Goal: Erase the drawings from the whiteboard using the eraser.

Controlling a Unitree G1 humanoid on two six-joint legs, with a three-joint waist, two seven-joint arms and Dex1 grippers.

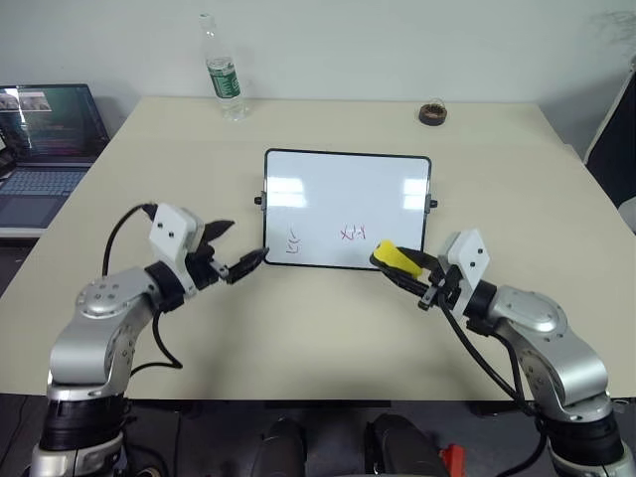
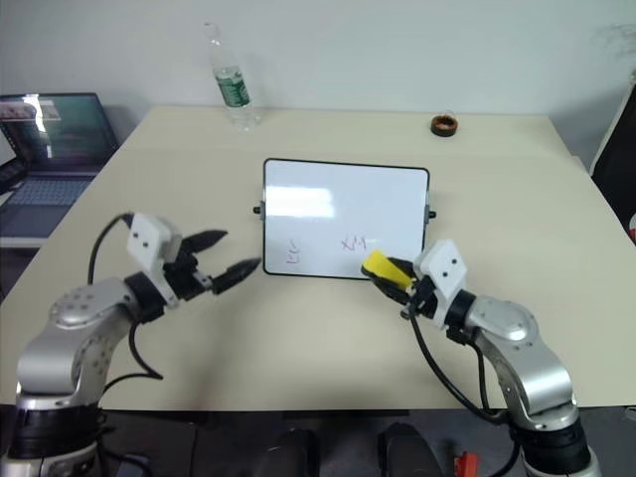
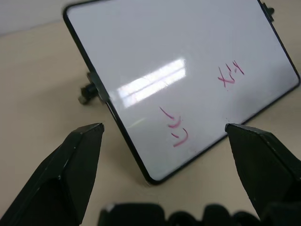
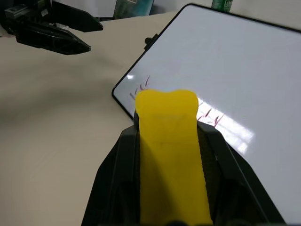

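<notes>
We see one yellow eraser [image 1: 397,258] pinched between the fingers of our right gripper [image 1: 405,270], just over the lower right corner of the single whiteboard [image 1: 348,189], which stands propped up in the middle of the table [image 1: 497,179]. Two groups of reddish drawings [image 1: 353,234] are legible on the board's lower half: one near the left edge, one toward the middle, just left of the eraser. Our left gripper [image 1: 235,248] sits just off the board's lower left corner, its two black fingers [image 3: 80,160] spread wide and empty.

Our left wrist view shows both scribbles and two black knobs on the board's frame. Our right wrist view shows the eraser's yellow face hiding part of the scribbles, and the left gripper beyond.

Farther out stand one plastic bottle [image 1: 224,75] at the far edge, one dark round roll [image 1: 432,113] far right, and one open laptop [image 1: 50,139] far left, off the table.
</notes>
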